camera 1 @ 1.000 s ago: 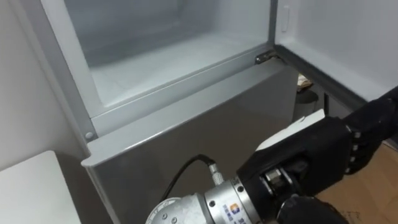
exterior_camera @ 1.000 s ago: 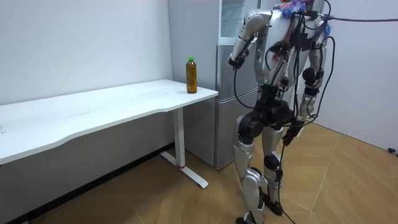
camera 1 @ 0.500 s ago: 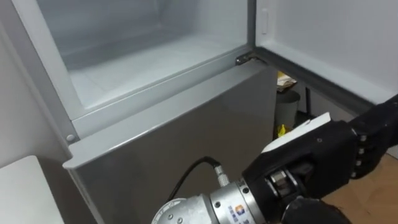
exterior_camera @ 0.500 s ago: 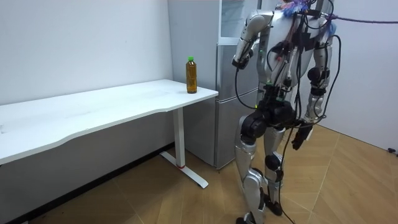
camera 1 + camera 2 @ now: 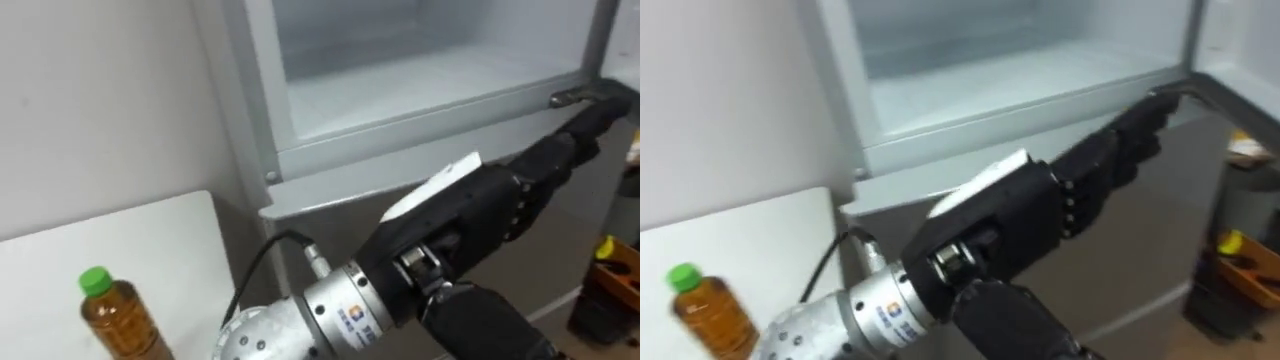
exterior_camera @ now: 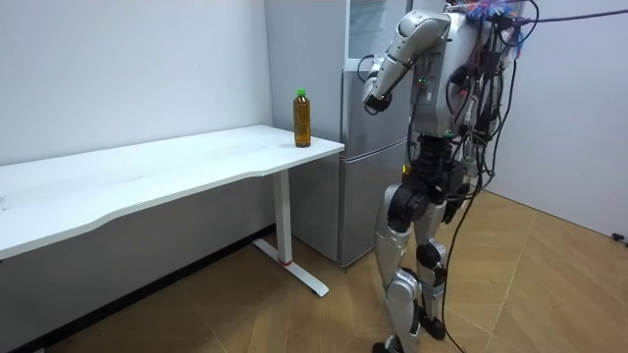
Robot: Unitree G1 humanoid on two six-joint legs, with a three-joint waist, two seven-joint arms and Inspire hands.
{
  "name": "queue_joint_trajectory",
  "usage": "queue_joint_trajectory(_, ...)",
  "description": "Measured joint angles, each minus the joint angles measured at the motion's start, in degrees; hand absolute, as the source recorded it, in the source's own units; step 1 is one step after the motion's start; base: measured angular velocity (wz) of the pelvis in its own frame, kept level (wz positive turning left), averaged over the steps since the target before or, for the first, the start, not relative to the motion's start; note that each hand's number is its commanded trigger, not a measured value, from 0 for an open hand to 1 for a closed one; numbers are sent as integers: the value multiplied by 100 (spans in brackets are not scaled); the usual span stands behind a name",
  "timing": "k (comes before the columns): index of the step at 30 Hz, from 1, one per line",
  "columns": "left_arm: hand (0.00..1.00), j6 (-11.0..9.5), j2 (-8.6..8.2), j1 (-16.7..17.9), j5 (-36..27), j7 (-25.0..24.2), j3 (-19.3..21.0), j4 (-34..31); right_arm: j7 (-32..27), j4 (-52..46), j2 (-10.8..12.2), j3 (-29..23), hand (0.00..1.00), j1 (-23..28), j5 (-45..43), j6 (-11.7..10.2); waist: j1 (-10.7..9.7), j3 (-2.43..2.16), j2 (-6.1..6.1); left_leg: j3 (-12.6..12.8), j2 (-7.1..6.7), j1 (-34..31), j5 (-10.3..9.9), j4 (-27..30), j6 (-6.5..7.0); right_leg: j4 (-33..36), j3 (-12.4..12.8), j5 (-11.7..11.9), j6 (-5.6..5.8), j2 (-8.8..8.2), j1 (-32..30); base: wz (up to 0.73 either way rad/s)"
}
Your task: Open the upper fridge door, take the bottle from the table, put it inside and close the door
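A bottle of amber liquid with a green cap stands upright on the corner of the white table, just left of the fridge; in the room view the bottle is at the table's end. The upper fridge compartment stands open, white and bare inside. My left hand, black with straight fingers, is raised in front of the fridge and reaches toward the hinge corner of the sill. It holds nothing. In the room view the left hand is up beside the fridge.
The grey lower fridge door is closed below the open compartment. The open upper door stands to the right. Dark and yellow items sit on the floor at the lower right. A white wall is behind the table.
My view has swung left, bringing the table corner and the bottle into sight. In the room view my body has turned toward the table while the left arm stays raised.
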Motion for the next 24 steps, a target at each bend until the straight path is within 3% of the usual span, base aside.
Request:
queue_joint_trajectory(3,0,-21,185,219,225,151,340,-214,19,-5,66,-8,0,5,-6,-40,186,-47,-48,-168,-24,44,31,-4,2,1,-129,-11,7,-22,119,27)
queue_joint_trajectory(4,0,-23,318,399,333,226,555,-396,20,-20,94,-18,0,-14,-16,-77,213,-57,-37,-233,-34,39,32,-3,3,-2,-229,-12,8,-43,153,22)
queue_joint_trajectory(7,0,-41,610,769,721,382,981,-696,29,-20,121,-47,0,-5,-187,-105,397,-66,-28,-322,-57,34,44,13,9,-14,-364,-15,12,-67,223,24)
queue_joint_trajectory(8,0,-47,638,820,828,411,1073,-711,30,-16,121,-68,0,3,-245,-116,459,-78,-10,-335,-60,34,46,16,13,-15,-370,-15,12,-68,234,11)
queue_joint_trajectory(10,0,-50,732,1115,835,557,1701,-875,75,-14,150,-127,0,19,-273,-134,719,-106,19,-346,-65,47,50,32,14,-41,-373,-18,13,-68,281,5)
queue_joint_trajectory(14,0,-217,839,1190,843,946,2757,-1069,158,-18,210,-319,0,208,-272,-193,951,-93,-27,-492,-110,140,56,50,15,-95,-431,-80,39,-86,482,20)
queue_joint_trajectory(15,0,-333,894,1239,859,1104,3037,-1149,175,-19,210,-348,0,295,-244,-225,1015,-142,-17,-569,-136,158,56,71,16,-100,-472,-106,54,-101,504,23)
queue_joint_trajectory(17,0,-587,903,1429,869,1269,3423,-1256,188,-28,217,-426,0,408,-248,-274,1241,-149,-25,-579,-151,221,56,69,16,-91,-524,-119,61,-121,553,7)
queue_joint_trajectory(18,0,-744,900,1608,945,1329,3726,-1281,189,-13,229,-458,0,460,-256,-324,1340,-156,-7,-577,-156,233,56,66,16,-99,-534,-123,65,-129,624,8)
queue_joint_trajectory(24,0,-935,787,2544,945,1985,4946,-1446,290,-37,279,-564,0,753,-133,-455,1688,-147,-29,-726,-185,221,56,54,16,-191,-737,-157,85,-140,691,18)
